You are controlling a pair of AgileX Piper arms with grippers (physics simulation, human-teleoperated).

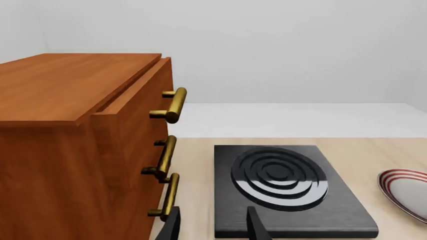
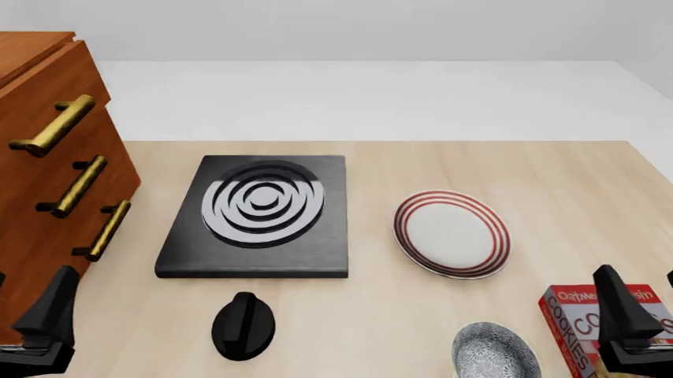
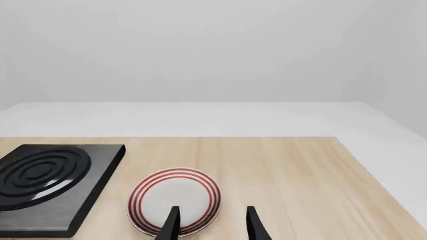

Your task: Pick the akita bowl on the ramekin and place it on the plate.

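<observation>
1. While both arms sit low at near bench edge, akita bowl [image 2: 496,352] rests at front edge of front view, just left of a red cookie box [image 2: 584,324]; ramekin under it not visible.
2. Plate [image 2: 452,234] w/ red rings lies on bench [image 2: 547,181], right of black stove [image 2: 258,216], apart from bowl.
3. Left gripper [image 1: 213,225]: fingers parted, nothing between, beside wood cabinet [image 1: 73,150].
4. Right gripper [image 3: 210,225]: fingers parted, empty, pointed toward plate.
5. Black knob [image 2: 243,324] sits near side of stove.
</observation>
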